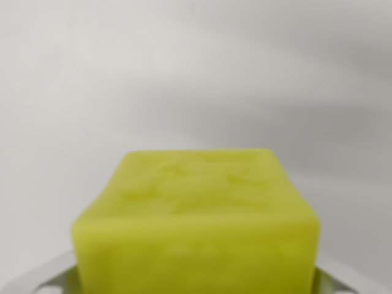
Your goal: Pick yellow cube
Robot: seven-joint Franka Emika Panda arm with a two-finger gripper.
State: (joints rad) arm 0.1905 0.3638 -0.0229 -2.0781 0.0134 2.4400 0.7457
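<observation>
Yellow cube (pixel 196 226) close up, low centre of wrist view, plain pale surface (pixel 184 73) behind.

Looks like the grasp-or-lift step; the gripper's metal parts (pixel 49 278) peek out at both bottom corners, fingers hidden, so grip state can't be told. Next: confirm hold, lift straight. Arm pose not visible.

The yellow cube (pixel 196 226) fills the lower middle of the wrist view, very close to the camera and out of focus, and it is the only obstacle in sight. Above it and to both sides spreads plain pale table (pixel 196 73), crossed only by soft shadows. At the 2 bottom corners, grey metal parts (pixel 43 278) of the gripper edge in just beside the cube, narrowing the room there.
</observation>
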